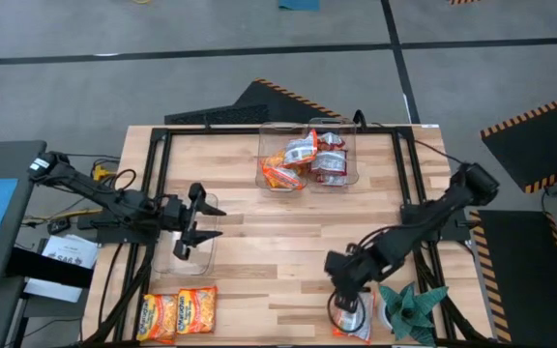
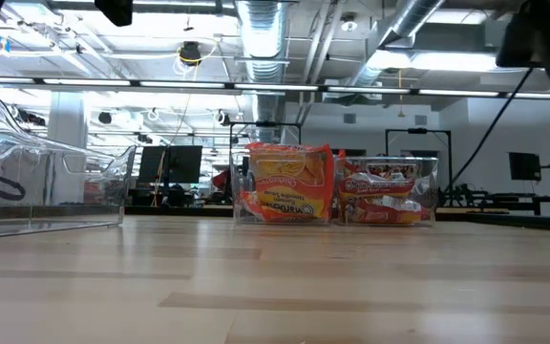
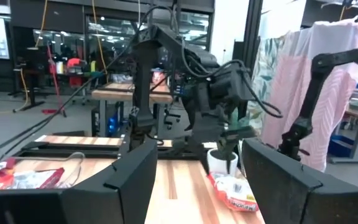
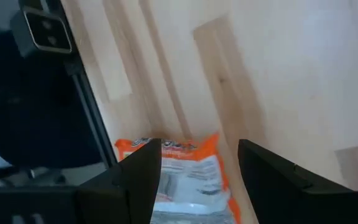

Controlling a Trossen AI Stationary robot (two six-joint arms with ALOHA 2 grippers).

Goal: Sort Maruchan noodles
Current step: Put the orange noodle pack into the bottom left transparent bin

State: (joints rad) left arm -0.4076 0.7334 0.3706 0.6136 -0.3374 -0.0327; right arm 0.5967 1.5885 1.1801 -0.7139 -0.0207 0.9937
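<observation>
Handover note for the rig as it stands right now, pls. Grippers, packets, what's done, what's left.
Left gripper: open, empty, over the left side of the table, above a clear bin.
Right gripper: open, hovering over a white-and-orange packet at the front right edge, not gripping it.
Two back bins, side by side: orange packets in the left one, red packets in the right.
Two orange packets lie at the front left corner.
Done: nothing I can confirm beyond the packets in the back bins.
Left: likely pick up the front right packet, then the front left pair.
</observation>
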